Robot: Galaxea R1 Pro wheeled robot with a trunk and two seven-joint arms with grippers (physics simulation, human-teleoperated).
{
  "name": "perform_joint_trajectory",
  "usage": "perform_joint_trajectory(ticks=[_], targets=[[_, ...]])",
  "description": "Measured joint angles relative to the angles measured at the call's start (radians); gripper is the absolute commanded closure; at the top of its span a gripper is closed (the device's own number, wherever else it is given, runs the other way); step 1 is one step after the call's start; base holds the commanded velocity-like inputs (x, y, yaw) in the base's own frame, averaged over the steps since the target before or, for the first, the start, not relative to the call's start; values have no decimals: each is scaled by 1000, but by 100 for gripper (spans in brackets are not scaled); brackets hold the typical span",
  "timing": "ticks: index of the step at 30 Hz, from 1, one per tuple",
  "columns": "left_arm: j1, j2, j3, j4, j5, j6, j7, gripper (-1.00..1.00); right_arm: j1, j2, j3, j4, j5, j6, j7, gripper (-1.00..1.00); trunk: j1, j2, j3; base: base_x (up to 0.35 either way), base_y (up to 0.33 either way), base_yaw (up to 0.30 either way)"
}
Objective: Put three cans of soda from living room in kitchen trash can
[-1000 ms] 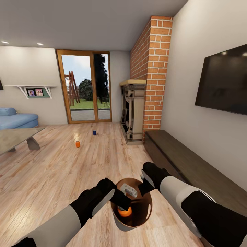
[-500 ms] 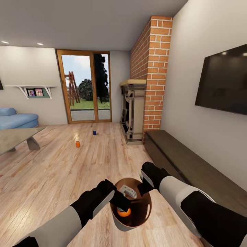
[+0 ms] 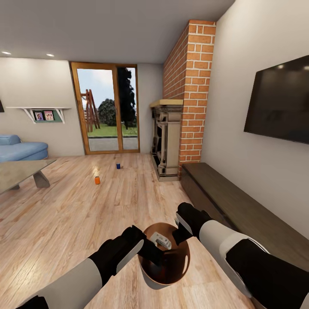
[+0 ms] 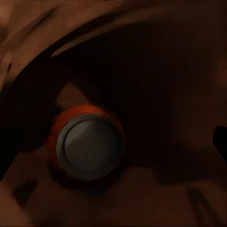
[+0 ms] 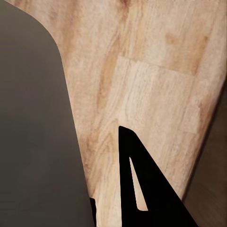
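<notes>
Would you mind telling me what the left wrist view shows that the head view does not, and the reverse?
Left wrist view: an orange soda can, seen from above with its silver top, lying at the dark bottom of the copper-brown trash can.

Head view: the living room, with a second orange can and a blue can standing on the wood floor, the brick chimney, the TV, and the left gripper over the trash can's mouth while the right gripper is at its rim.

Both: the trash can's interior.

A home living room: brick chimney (image 3: 189, 94) and fireplace (image 3: 166, 139) just right of the middle, wall TV (image 3: 279, 103), blue sofa (image 3: 19, 150) far left, glass garden doors (image 3: 106, 109), wood floor (image 3: 77, 214).
</notes>
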Motion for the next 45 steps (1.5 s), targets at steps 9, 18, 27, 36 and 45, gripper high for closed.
perform_joint_trajectory(ticks=[9, 18, 27, 36, 45], targets=[[0, 1, -2, 0, 1, -2, -1, -100, 0, 0, 0, 0, -1, 0, 0, 100, 0, 0, 0, 0, 0, 0], [0, 10, -3, -17, 7, 0, -6, -100, 0, -1, -2, 1, -6, 0, 0, 100, 0, 0, 0, 0, 0, 0], [0, 14, -1, -181, 8, 54, -9, -100, 0, -3, -1, 1, -3, 0, 1, 100, 0, 0, 0, 0, 0, 0], [1, 82, 5, -415, 13, 165, -9, -100, 0, -3, -2, 1, -2, 0, 1, 100, 0, 0, 0, 0, 0, 0], [1, 177, 8, -598, 18, 166, -9, -100, 0, -4, -1, 2, -1, 0, 1, 100, 0, 0, 0, 0, 0, 0]])
